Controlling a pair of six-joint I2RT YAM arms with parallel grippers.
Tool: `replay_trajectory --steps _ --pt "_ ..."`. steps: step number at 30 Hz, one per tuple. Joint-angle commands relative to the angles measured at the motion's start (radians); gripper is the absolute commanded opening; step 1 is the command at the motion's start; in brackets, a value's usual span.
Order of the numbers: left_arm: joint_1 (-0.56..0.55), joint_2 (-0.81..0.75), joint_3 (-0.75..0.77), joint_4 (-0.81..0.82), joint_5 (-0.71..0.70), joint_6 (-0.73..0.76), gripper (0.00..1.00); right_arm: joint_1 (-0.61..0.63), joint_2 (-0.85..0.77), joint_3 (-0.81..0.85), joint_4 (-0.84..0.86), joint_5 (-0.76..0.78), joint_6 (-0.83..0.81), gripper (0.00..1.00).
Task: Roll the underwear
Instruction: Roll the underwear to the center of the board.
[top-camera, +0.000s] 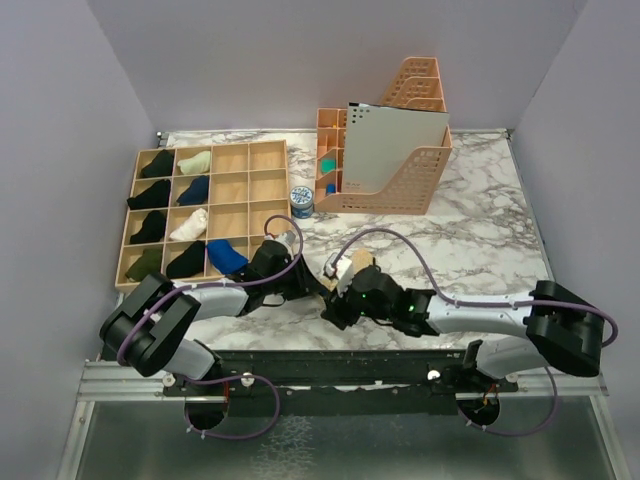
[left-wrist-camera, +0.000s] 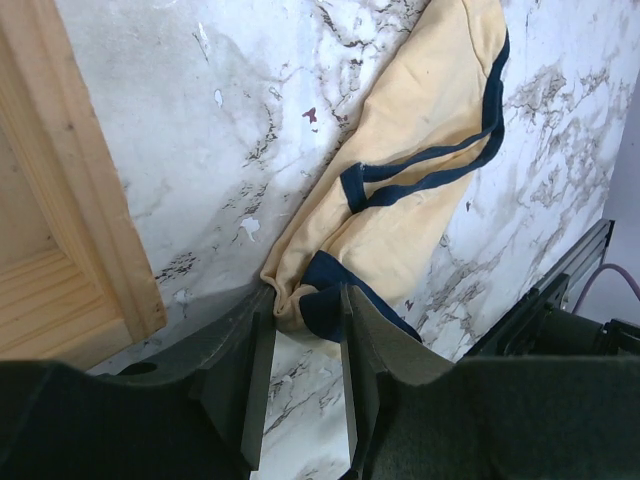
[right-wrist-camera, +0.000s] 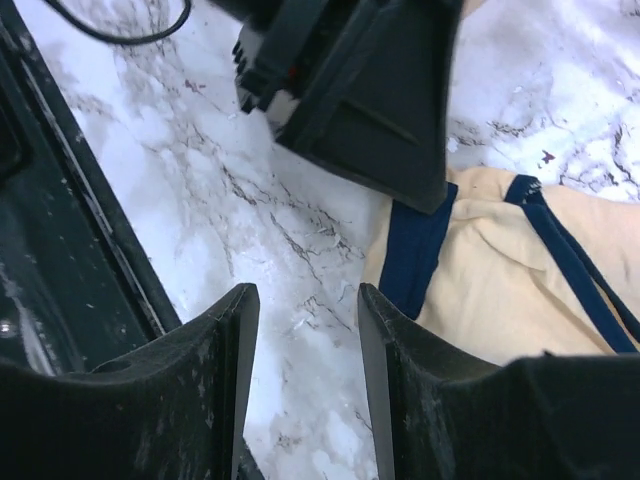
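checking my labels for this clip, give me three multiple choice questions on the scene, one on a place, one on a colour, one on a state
1. Where does the underwear lie?
A. in a wooden compartment
B. inside the orange file rack
C. on the marble table

2. What colour is its trim?
A. red
B. navy
C. green

3. How does the right pincer stand?
A. open, nothing between its fingers
B. shut on a blue sock
C. shut on a round tin

Answers:
1 C, both wrist views show the cloth lying on the marble.
2 B, dark blue bands edge the pale yellow cloth.
3 A, bare marble shows in the gap between its fingers, with the cloth off to one side.
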Motion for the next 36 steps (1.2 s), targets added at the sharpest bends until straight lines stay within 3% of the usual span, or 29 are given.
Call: replay_trajectory --steps 1,7,16,22,25,28,30,36 --pt "-0.010 0.040 -0.036 -0.188 -0.071 0.038 0.38 0.083 0.057 0.026 0.029 0.256 -0.205 0.46" --pt "-0.012 0.024 -0.033 -0.195 -0.070 0.033 0.38 0.131 0.156 0.075 0.028 0.338 -0.277 0.47" --pt "-0.011 0.016 -0.023 -0.211 -0.068 0.035 0.38 0.157 0.275 0.126 -0.059 0.427 -0.259 0.45" --pt "-0.012 -0.008 -0.013 -0.235 -0.070 0.032 0.39 0.163 0.340 0.100 -0.092 0.526 -0.199 0.36" --pt "-0.010 -0.019 -0.009 -0.247 -0.070 0.034 0.40 0.168 0.345 0.081 -0.082 0.542 -0.169 0.25" --pt "-0.012 -0.028 -0.002 -0.259 -0.070 0.034 0.43 0.173 0.337 0.064 -0.051 0.505 -0.150 0.08" --pt "-0.011 -0.041 0.000 -0.262 -0.069 0.032 0.46 0.172 0.318 0.054 -0.028 0.448 -0.128 0.01" --pt "-0.011 -0.176 -0.009 -0.294 -0.084 0.014 0.66 0.157 0.228 -0.028 0.172 0.155 0.012 0.01"
